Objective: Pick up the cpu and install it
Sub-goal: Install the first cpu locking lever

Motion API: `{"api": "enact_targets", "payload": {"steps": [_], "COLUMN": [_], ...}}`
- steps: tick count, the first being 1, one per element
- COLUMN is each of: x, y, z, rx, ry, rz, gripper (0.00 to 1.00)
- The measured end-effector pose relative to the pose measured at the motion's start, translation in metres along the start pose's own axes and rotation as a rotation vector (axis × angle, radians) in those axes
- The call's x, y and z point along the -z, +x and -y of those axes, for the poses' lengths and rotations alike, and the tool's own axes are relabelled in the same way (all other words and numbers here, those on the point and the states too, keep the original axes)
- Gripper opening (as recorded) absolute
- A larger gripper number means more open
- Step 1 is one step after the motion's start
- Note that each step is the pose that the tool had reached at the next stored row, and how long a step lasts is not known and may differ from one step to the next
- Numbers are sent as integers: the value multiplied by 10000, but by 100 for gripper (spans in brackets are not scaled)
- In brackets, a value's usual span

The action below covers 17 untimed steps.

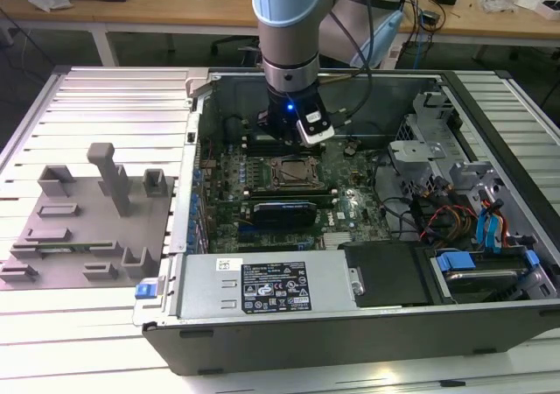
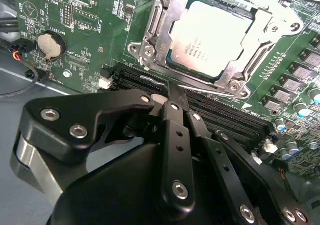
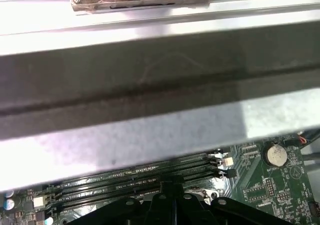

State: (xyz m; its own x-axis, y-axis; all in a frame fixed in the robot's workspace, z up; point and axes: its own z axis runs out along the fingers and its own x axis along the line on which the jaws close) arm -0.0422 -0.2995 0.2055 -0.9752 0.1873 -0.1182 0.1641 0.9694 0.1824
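The black, bolted metal gripper point(image 2: 172, 92) is filling the lower half of the second wrist view, its fingers closed together and holding nothing. Just beyond the fingertips, toward the upper middle of that frame, the small flat square cpu with its silvery-grey metal top point(image 2: 212, 37) is lying inside the dark metal-framed socket point(image 2: 150, 42) on the green motherboard point(image 2: 90, 15). The chip is sitting flat, turned slightly against the frame edges; being square, it has no clear long axis. Black memory slots point(image 2: 220, 112) are running between fingertips and socket. In the exterior view the gripper point(image 1: 296, 136) is hanging just above the socket point(image 1: 293, 173), center frame, inside the open grey computer case point(image 1: 350, 324).
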Motion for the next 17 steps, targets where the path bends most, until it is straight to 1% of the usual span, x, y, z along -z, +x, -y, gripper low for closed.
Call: {"api": "enact_targets", "payload": {"steps": [2,5,7,10,12,14,17], "x": [-9,-19,-25,-29,-34,-47,-59], "y": [8,14,19,23,27,33,38], "z": [1,-13,-36,-41,-40,-36,-33], "rx": [-22,-58,-96,-129,-148,-159,-168], "ry": [69,89,103,123,155,221,267], "rz": [15,25,33,44,53,70,80], "gripper": [11,11,11,11,11,11,11]}}
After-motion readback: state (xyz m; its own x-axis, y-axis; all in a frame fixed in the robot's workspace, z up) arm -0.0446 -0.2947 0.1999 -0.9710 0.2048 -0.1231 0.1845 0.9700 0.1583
